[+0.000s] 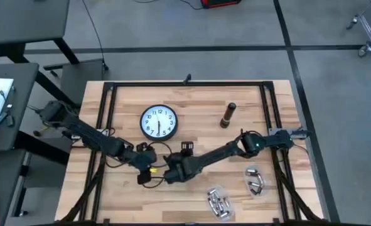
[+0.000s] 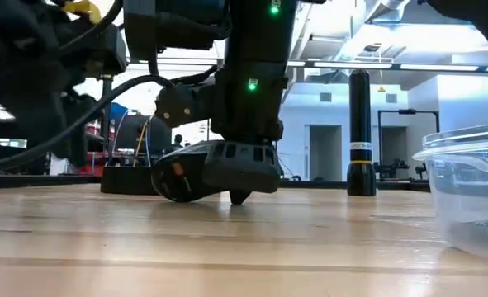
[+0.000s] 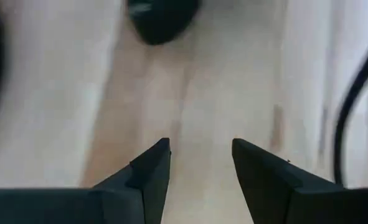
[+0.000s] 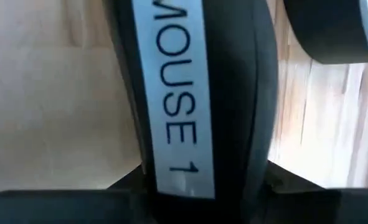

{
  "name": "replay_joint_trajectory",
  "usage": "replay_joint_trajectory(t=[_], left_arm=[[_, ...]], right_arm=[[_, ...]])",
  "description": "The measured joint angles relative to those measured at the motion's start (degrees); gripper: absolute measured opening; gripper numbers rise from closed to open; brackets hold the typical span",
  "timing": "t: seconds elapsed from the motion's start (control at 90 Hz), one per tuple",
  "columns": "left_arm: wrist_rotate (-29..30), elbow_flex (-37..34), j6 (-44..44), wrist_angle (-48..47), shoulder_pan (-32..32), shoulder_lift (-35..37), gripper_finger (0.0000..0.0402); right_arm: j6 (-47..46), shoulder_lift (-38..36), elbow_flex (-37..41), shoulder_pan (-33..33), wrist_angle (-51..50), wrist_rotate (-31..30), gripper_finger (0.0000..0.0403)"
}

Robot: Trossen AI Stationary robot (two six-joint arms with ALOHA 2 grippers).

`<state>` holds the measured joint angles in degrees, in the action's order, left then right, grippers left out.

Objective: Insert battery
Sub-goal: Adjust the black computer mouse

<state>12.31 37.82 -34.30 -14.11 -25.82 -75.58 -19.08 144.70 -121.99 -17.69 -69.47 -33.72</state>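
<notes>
1. Your right tool (image 1: 172, 174) clamps a black mouse (image 4: 196, 93) labelled "MOUSE 1", low at the table's (image 1: 191, 103) front centre.
2. Your left tool (image 3: 199, 171), fingers apart and empty, hovers just beside it.
3. Steady the mouse flat before fetching a battery.
4. Batteries (image 1: 218, 204) lie in two clear tubs front-right; clock (image 1: 158, 122) and flashlight (image 1: 228, 115) stand clear behind.
</notes>
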Motion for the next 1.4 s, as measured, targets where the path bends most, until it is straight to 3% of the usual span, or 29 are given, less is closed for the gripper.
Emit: replay_joint_trajectory(t=[0.411, 0.644, 0.711, 0.811, 0.911, 1.056, 1.322, 1.4], left_arm=[[1.22, -0.02, 0.48, -2.04, -0.07, 1.09, 0.0155], [0.48, 0.00, -1.99, -1.96, -0.07, 1.29, 0.0155], [-1.53, 0.76, -3.55, -3.53, -0.07, 2.18, 0.0155], [-4.31, 3.65, -5.43, -6.22, -0.71, 4.76, 0.0155], [-5.52, 7.67, -7.08, -13.26, -2.03, 9.11, 0.0155], [-4.45, 12.25, -7.55, -24.90, -3.80, 16.37, 0.0146], [1.20, 12.36, -9.74, -36.15, -3.89, 23.90, 0.0137], [1.87, 12.37, -10.38, -36.42, -3.89, 24.35, 0.0137]], right_arm=[[-2.97, -0.13, -0.54, -3.06, -1.29, 0.84, 0.0225], [-11.50, -0.76, -8.04, -6.49, -10.68, 12.86, 0.0237], [-12.97, -2.29, -10.21, -7.18, -7.73, 15.71, 0.0235], [-8.95, -4.91, -11.34, -7.38, 5.10, 16.93, 0.0230], [-4.56, -5.51, -11.28, -5.69, 15.97, 18.77, 0.0216], [1.39, -4.65, -11.02, -0.11, 23.25, 21.62, 0.0167], [5.88, -0.98, -10.87, 7.49, 24.51, 25.69, 0.0027], [6.76, -0.98, -10.86, 8.18, 22.58, 26.25, 0.0006]])
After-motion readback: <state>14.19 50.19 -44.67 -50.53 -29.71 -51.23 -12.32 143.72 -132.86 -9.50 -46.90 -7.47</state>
